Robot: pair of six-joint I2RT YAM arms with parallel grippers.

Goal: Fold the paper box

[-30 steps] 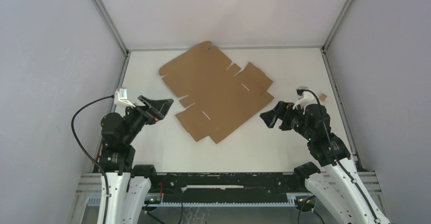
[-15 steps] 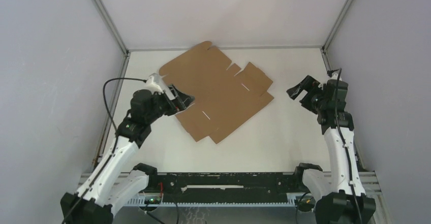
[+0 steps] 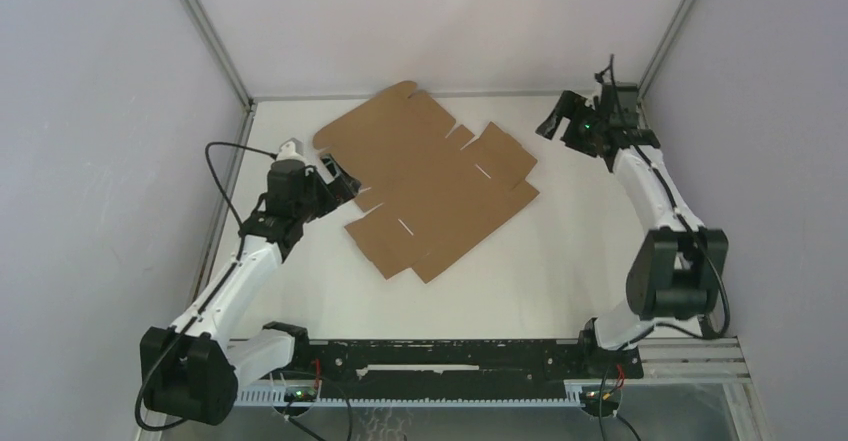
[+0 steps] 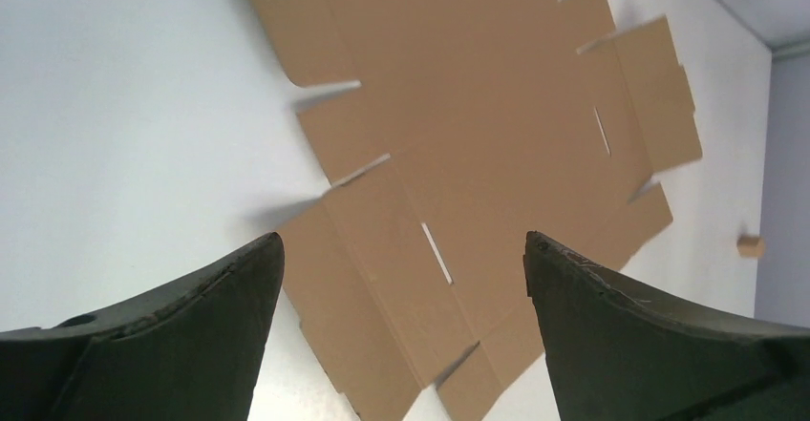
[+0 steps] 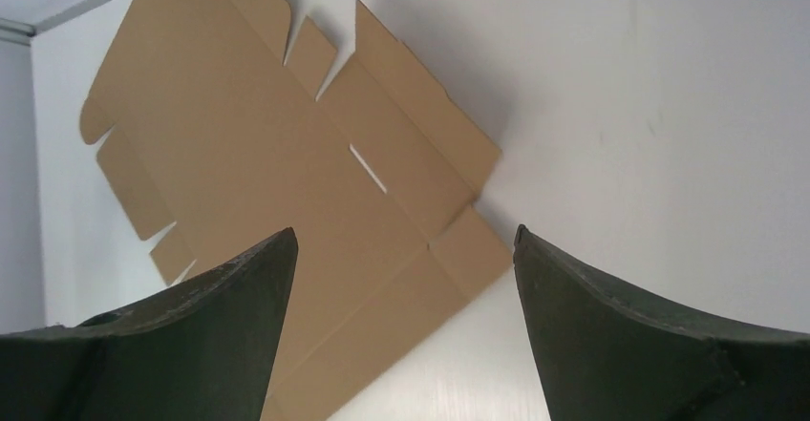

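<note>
The paper box lies flat and unfolded on the white table, a brown die-cut sheet with flaps and slits. My left gripper hovers at its left edge, open, with nothing between the fingers. In the left wrist view the paper box spreads out beyond the open left gripper. My right gripper is raised near the far right corner, off the sheet's right side, open and empty. The right wrist view shows the paper box below and to the left of the open right gripper.
A tiny brown cardboard scrap lies on the table near the right wall. Grey walls and metal frame posts close in the table on three sides. The arm bases stand along the near rail.
Both arms have stretched out from their folded poses. The left gripper came down at the sheet's left edge. The right gripper swung away to the far right corner.
</note>
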